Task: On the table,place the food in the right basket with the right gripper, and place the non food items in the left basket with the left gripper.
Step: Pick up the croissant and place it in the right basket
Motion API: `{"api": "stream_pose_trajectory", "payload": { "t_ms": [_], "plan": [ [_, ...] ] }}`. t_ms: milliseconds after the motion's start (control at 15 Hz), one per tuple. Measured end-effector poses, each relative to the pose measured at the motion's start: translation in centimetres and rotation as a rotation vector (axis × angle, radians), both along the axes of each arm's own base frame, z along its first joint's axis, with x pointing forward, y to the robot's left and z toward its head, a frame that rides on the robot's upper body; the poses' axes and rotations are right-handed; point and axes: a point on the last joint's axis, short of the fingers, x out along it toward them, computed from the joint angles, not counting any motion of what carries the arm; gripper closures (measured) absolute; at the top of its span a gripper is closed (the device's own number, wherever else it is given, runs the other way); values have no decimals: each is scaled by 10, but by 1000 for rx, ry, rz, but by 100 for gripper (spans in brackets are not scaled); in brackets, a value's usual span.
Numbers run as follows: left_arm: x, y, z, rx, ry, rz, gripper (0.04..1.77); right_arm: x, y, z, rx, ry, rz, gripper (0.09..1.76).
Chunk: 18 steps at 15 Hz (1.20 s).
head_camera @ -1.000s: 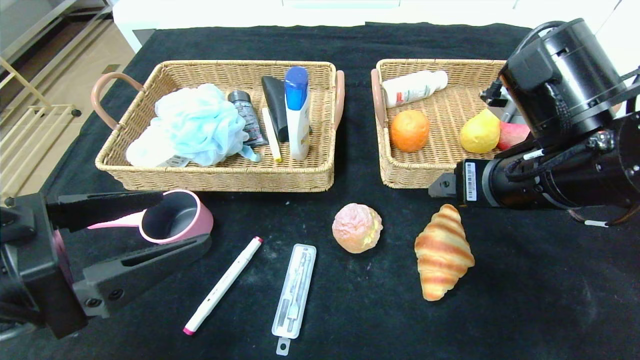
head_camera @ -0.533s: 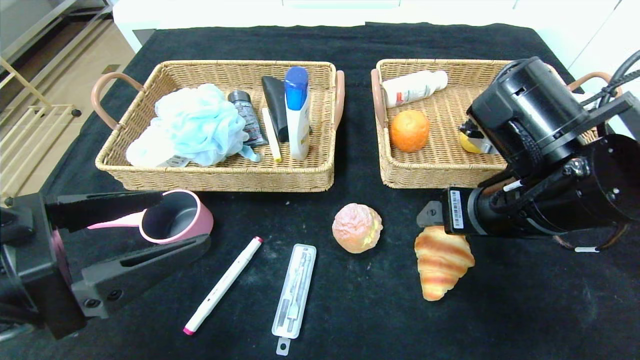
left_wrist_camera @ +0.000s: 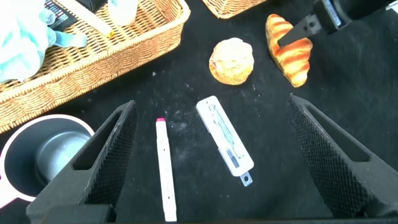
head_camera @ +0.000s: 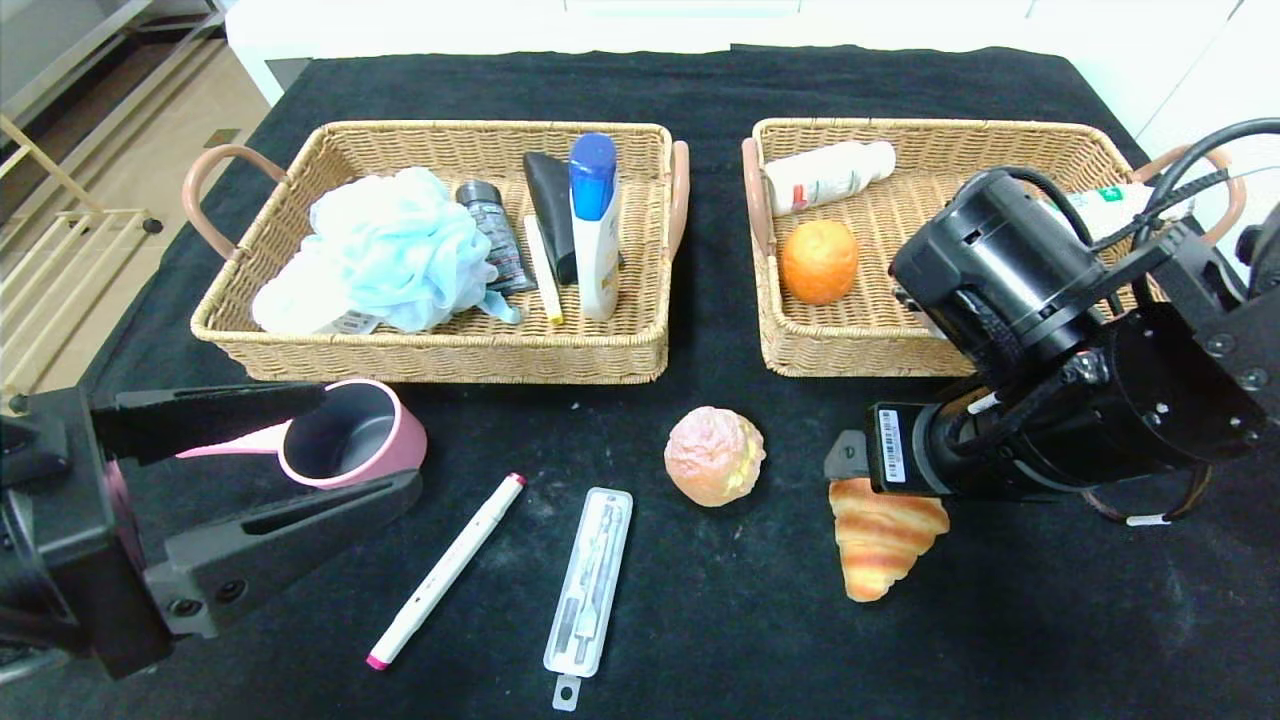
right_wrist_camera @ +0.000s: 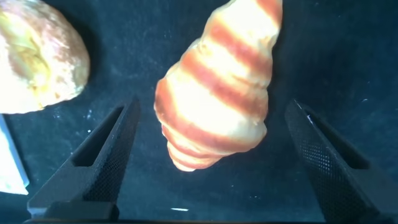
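A striped croissant (head_camera: 885, 540) lies on the black cloth in front of the right basket (head_camera: 850, 345). My right gripper (head_camera: 848, 468) is open and low over the croissant's far end. In the right wrist view the croissant (right_wrist_camera: 217, 99) lies between the spread fingers of that gripper (right_wrist_camera: 208, 168) and touches neither. A round bun (head_camera: 714, 455) lies to its left. A white marker (head_camera: 445, 570), a white tool case (head_camera: 590, 580) and a pink cup (head_camera: 350, 432) lie at the front left. My left gripper (head_camera: 368, 442) hangs open and empty above them (left_wrist_camera: 214, 143).
The left basket (head_camera: 440, 350) holds a blue bath pouf (head_camera: 390, 250), tubes and a blue-capped bottle (head_camera: 594, 225). The right basket holds an orange (head_camera: 819, 261) and a white bottle (head_camera: 828, 174); my right arm hides its right half. Bare cloth lies at the front right.
My right arm has moved from the right basket's front edge down and forward to the croissant, jaws still open. The left arm and the objects have not moved.
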Motion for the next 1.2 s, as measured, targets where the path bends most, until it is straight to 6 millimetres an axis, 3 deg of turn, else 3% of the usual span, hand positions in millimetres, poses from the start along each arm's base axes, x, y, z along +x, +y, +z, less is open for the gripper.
{"api": "stream_pose_trajectory", "payload": {
  "t_ms": [1200],
  "plan": [
    [1,0,0,1,3,0,9,7,9,-20,-22,72,-24,14]
  ]
}}
